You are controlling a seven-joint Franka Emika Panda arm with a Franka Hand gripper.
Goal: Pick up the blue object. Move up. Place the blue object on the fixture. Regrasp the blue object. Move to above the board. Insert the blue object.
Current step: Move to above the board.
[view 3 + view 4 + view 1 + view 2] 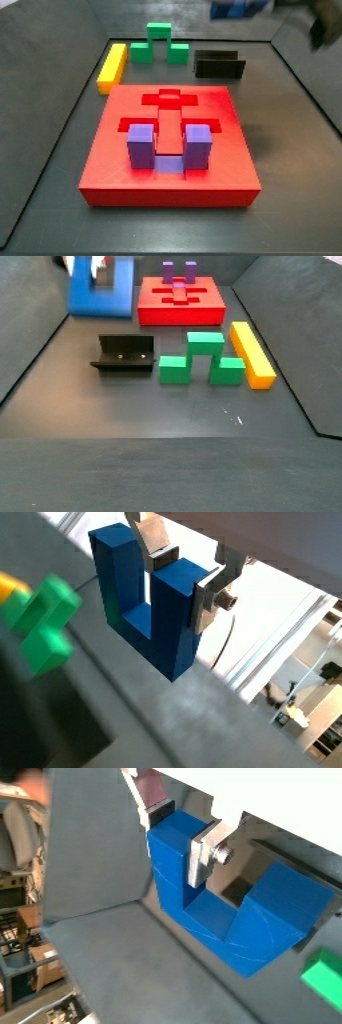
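My gripper (pixel 187 574) is shut on one prong of the blue object (pixel 134 602), a deep-blue U-shaped block held with its prongs up; both wrist views show this grip (pixel 183 830). The second prong (pixel 287 898) is free. In a side view the blue object (pixel 91 294) hangs above the floor at the far left, beside the red board (pixel 150 314), with the gripper (pixel 83 264) at the frame's top edge. The dark fixture (pixel 123 353) stands empty on the floor, nearer than the block. It also shows in a side view (pixel 219 66) beyond the board (pixel 167 185).
A purple U-shaped block (pixel 170 148) sits in the board's recess. Green blocks (pixel 201 356) and a yellow bar (pixel 251 353) lie next to the fixture. A green block (pixel 40 617) shows below the held piece. Dark walls edge the floor.
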